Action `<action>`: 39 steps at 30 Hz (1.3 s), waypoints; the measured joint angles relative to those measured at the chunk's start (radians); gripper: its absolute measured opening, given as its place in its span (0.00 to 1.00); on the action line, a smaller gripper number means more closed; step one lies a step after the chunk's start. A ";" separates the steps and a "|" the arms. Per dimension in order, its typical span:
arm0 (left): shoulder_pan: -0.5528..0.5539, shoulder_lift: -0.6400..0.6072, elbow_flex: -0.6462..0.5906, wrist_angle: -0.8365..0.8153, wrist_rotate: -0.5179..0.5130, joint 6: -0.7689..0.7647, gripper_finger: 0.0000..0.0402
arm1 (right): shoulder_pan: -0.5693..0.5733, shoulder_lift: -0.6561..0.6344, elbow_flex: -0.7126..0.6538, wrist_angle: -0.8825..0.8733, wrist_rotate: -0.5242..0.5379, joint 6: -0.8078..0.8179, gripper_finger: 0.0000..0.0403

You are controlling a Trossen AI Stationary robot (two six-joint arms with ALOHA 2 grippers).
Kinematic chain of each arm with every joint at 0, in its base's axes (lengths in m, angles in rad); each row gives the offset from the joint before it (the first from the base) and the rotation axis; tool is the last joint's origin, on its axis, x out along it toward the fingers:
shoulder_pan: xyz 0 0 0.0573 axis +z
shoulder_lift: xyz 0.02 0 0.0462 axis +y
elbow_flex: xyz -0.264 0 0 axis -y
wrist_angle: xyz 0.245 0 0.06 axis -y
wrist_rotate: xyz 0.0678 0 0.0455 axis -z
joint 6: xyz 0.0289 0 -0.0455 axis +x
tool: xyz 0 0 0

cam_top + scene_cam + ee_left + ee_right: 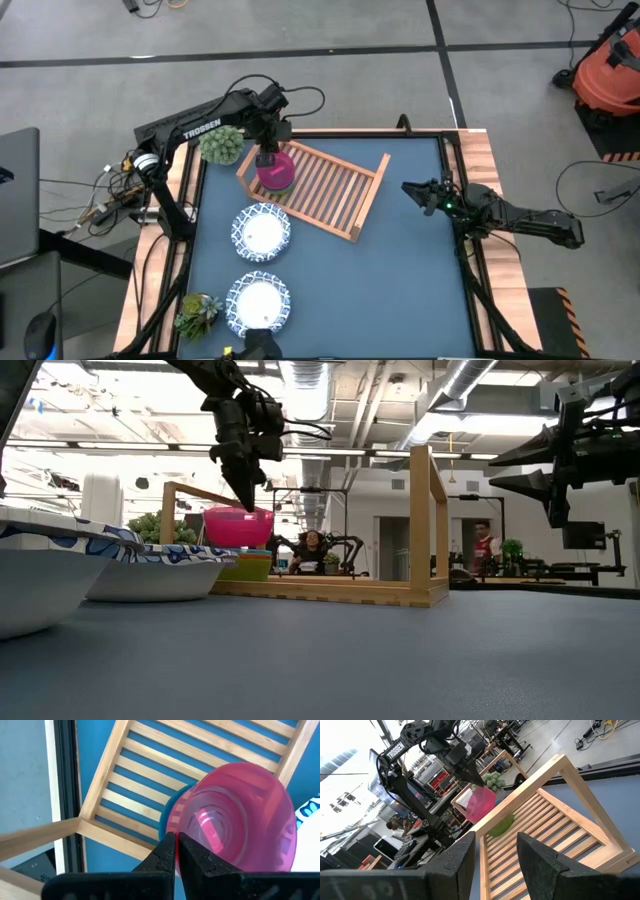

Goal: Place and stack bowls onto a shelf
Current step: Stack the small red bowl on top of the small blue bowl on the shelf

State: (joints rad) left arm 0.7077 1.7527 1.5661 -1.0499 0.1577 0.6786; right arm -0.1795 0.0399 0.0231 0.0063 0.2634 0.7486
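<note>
- The desk (400, 290) has a blue-grey top with wooden strips along its side edges, and it stands on a grey floor with dark lines across it.
- Beyond the desk, the low view shows a bright open room with ceiling ducts and strip lights; a seated person (312, 550) and a standing person (484, 548) are far back.
- An orange vacuum (610, 75) stands on the floor past the desk's right far corner, and a laptop's edge (18, 195) shows at the left.
- The shelf (325, 185) lies at an angle on the far left part of the desk.
- The left claw (268, 152) hangs over the shelf's left end with its fingers pressed together on the rim of the magenta bowl (277, 172).
- That bowl sits on a stack: a teal rim shows under it in the left wrist view, and a green bowl (245, 566) shows low in the low view. How many bowls lie beneath cannot be made out.
- Two white bowls, one (262, 232) just beside the shelf's near edge and the other (260, 303) nearer the front, rest on the desk.
- A potted plant (221, 145) stands beside the shelf's far left corner and another plant (197, 313) at the front left.
- The right claw (420, 192) hovers at the right edge of the desk, fingers spread, holding nothing.
</note>
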 joint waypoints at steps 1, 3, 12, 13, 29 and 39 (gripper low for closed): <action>0.000 0.000 0.000 0.005 0.000 0.004 0.00 | 0.000 0.000 0.000 0.000 0.000 0.000 0.42; 0.000 0.000 -0.006 0.030 0.001 0.010 0.00 | 0.000 0.000 0.000 0.000 0.000 0.000 0.42; 0.001 0.000 -0.090 0.070 0.014 0.008 0.00 | 0.000 0.000 0.000 0.000 0.000 0.003 0.42; 0.001 0.000 -0.098 0.075 0.014 0.008 0.00 | 0.000 0.000 0.000 0.000 0.000 0.003 0.42; 0.000 0.000 -0.106 0.084 0.014 0.087 0.20 | 0.000 0.000 0.000 0.000 0.000 0.002 0.42; -0.009 0.000 -0.091 0.080 -0.081 -0.002 0.44 | 0.000 0.000 0.000 0.000 0.000 -0.001 0.42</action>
State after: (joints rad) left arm 0.6985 1.7523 1.4749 -0.9699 0.0769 0.6769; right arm -0.1795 0.0399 0.0231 0.0063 0.2634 0.7475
